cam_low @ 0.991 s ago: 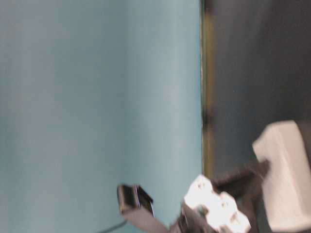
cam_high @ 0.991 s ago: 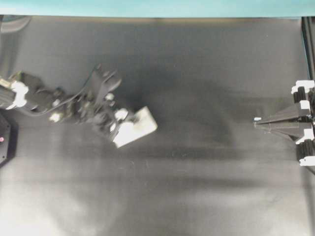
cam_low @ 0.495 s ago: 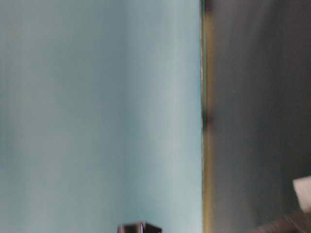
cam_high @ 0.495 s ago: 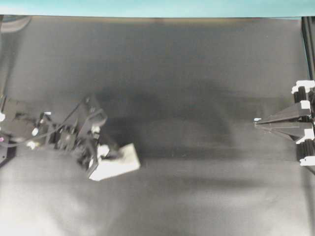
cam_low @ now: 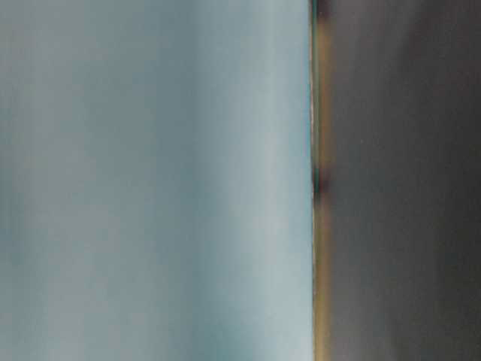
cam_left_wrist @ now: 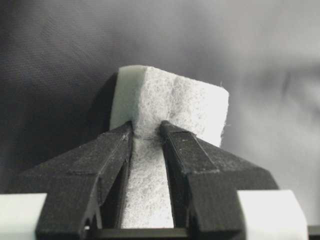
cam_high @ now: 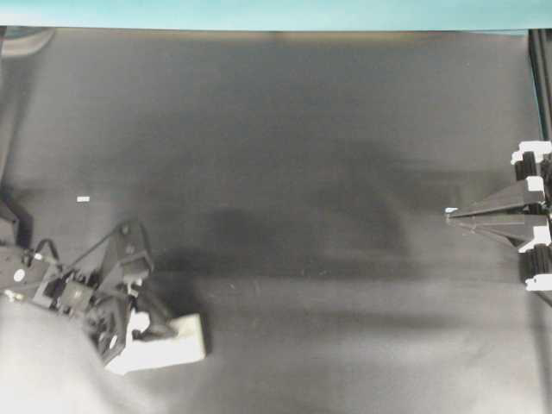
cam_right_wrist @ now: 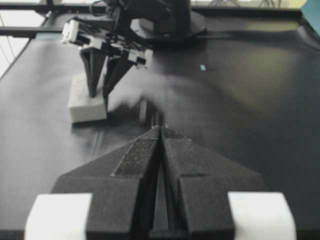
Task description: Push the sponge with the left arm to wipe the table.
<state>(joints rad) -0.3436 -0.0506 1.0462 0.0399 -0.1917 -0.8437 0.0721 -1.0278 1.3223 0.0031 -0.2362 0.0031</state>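
Observation:
The white sponge (cam_high: 168, 345) lies flat on the black table (cam_high: 310, 285) near its front left corner. My left gripper (cam_high: 145, 332) is shut on the sponge, the black arm trailing off to the left edge. In the left wrist view the two black fingers pinch the sponge (cam_left_wrist: 170, 105) so that its fuzzy top dents between them, with the left gripper (cam_left_wrist: 147, 129) at its near side. From the right wrist view the sponge (cam_right_wrist: 86, 102) sits far left under the left gripper (cam_right_wrist: 99, 94). My right gripper (cam_high: 448, 215) rests shut at the right edge, its tips (cam_right_wrist: 160, 128) together.
A tiny white fleck (cam_high: 83, 199) lies on the table above the left arm. A teal strip (cam_high: 276, 13) runs along the far edge. The table-level view is a blur of teal wall (cam_low: 150, 180) and dark table (cam_low: 406, 180), with no arm in it.
The left gripper has dragged the sponge down and to the left across the table, from the left-middle to the front left corner. The right arm has not moved.

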